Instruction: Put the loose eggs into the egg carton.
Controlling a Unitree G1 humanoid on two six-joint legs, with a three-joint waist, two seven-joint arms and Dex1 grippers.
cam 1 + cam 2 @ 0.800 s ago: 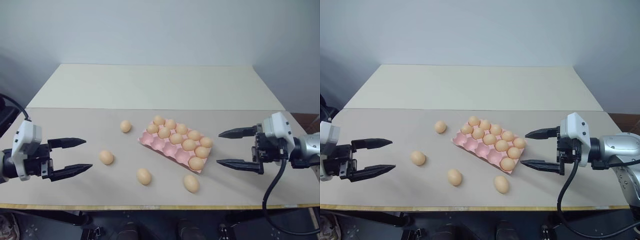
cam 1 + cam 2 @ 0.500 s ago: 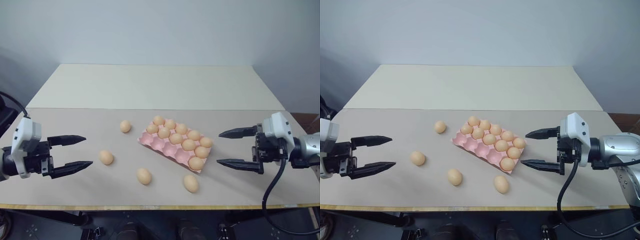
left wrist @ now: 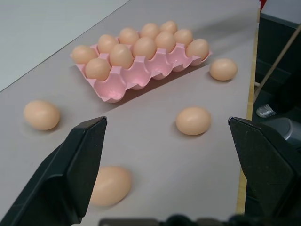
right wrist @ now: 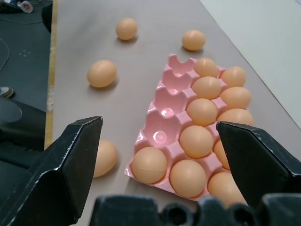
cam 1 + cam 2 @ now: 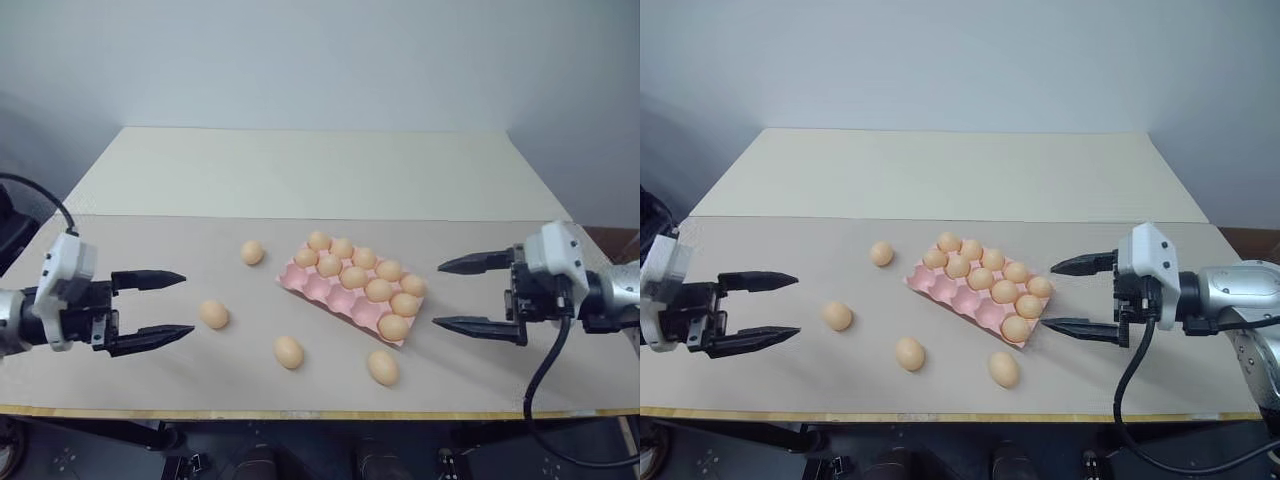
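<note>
Evidently light, smooth and brittle, four loose eggs (image 5: 213,314) lay on the surface (image 5: 150,250) beside the egg carton (image 5: 325,293). Both hands, left hand (image 5: 152,310) and right hand (image 5: 468,294), hung spread and empty; each egg wanted a gentle pinch across its middle.

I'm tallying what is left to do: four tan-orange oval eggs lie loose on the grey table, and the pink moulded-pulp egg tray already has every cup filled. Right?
Not quite. Four loose eggs do lie on the grey table, but the pink moulded-pulp egg tray is not full: the right wrist view shows four empty cups along one edge.
</note>
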